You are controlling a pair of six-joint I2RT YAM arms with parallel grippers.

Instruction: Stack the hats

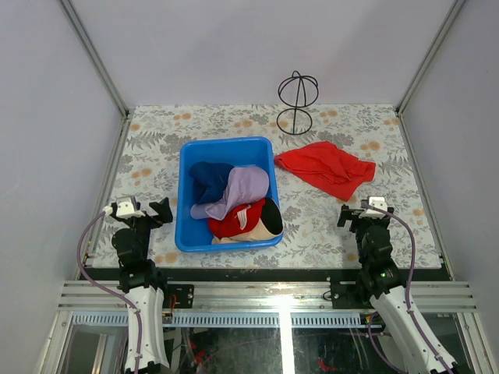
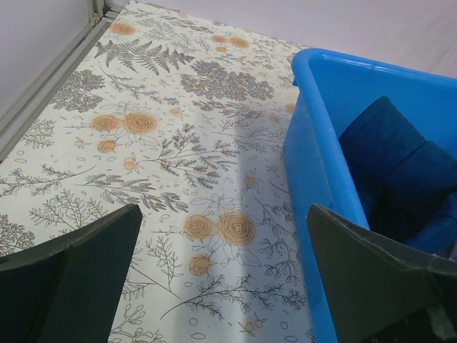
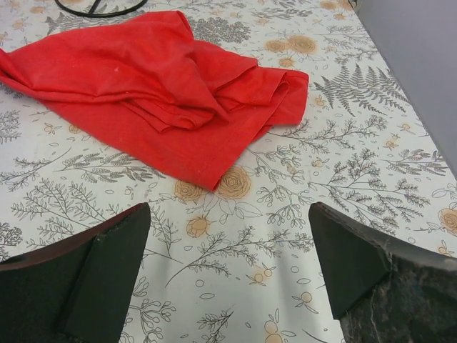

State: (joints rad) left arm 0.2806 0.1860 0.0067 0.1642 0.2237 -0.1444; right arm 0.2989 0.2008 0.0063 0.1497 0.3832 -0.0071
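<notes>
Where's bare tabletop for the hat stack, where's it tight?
Free: the strip between blue bin and left rail, ahead of the left pincer; the patch bounded by bin, red cloth and right pincer; the far strip behind the bin, left of the wire stand. Crowded: inside the bin, piled hats.

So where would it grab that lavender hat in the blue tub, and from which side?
Probably from straight above, pinching the soft crown of the lavender hat. It lies crumpled on top of the navy hat and red hat, so nothing covers it, while the walls of the blue bin block a sideways approach. The left gripper, fingers open, sits nearest.
</notes>
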